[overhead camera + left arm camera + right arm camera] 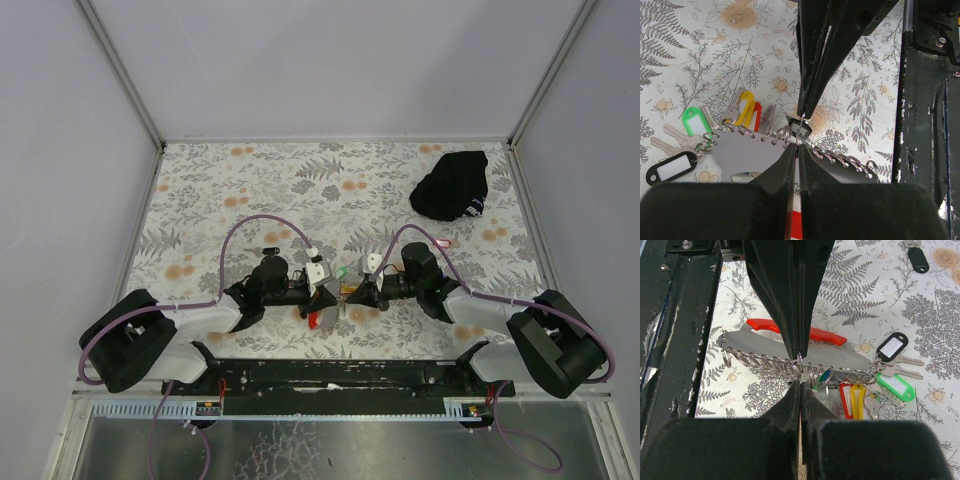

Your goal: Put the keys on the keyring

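The keyring is a flat grey strap (pixel 765 347) with a red end (pixel 825 335) and a row of metal rings along its edge, held just above the table between the two arms (pixel 345 290). Keys with green (pixel 895 386), yellow (pixel 858 400), red (pixel 846 395) and black (pixel 891 346) tags hang from its rings; a blue tag (pixel 825 377) shows behind them. My left gripper (pixel 796 143) is shut on a ring at the strap's middle. My right gripper (pixel 800 382) meets it tip to tip, shut on the same cluster of rings. The strap (pixel 750 150) and tags (pixel 692 121) also show in the left wrist view.
A loose key with a black tag (pixel 917 257) lies on the patterned cloth behind the left arm (pixel 270 250). A small pink tag (pixel 445 242) lies behind the right arm. A black cloth bundle (pixel 452 185) sits at the back right. The black base rail (pixel 925 100) runs close by.
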Robot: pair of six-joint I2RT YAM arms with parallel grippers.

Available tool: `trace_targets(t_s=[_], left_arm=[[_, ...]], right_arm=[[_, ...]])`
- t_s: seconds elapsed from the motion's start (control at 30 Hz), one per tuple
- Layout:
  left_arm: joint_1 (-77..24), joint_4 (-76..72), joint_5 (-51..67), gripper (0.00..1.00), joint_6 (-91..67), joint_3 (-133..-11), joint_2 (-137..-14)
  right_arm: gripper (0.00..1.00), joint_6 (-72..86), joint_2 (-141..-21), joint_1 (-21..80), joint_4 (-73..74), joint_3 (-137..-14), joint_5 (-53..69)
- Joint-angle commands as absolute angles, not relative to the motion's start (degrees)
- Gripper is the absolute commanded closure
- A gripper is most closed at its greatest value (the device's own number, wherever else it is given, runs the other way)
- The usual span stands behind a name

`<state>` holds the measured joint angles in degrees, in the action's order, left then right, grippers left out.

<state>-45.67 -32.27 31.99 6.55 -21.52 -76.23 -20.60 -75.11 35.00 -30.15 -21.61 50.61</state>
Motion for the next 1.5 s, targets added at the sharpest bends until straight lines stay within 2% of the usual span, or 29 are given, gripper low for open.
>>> trace_targets(t_s=[0.0,1.47], left_arm=[[-45.99,-33.13,32.94,1.0,7.76,-22.96,-75.88],[-46.01,-36.94,34.01,1.0,5.65,-22.07,-75.95]], right_arm=[[1.0,-20.44,-74.27,35.51,-33.19,-22.59,49.64],[1.0,-16.8,-77.9,35.6,-36.91,-24.07,56.9]])
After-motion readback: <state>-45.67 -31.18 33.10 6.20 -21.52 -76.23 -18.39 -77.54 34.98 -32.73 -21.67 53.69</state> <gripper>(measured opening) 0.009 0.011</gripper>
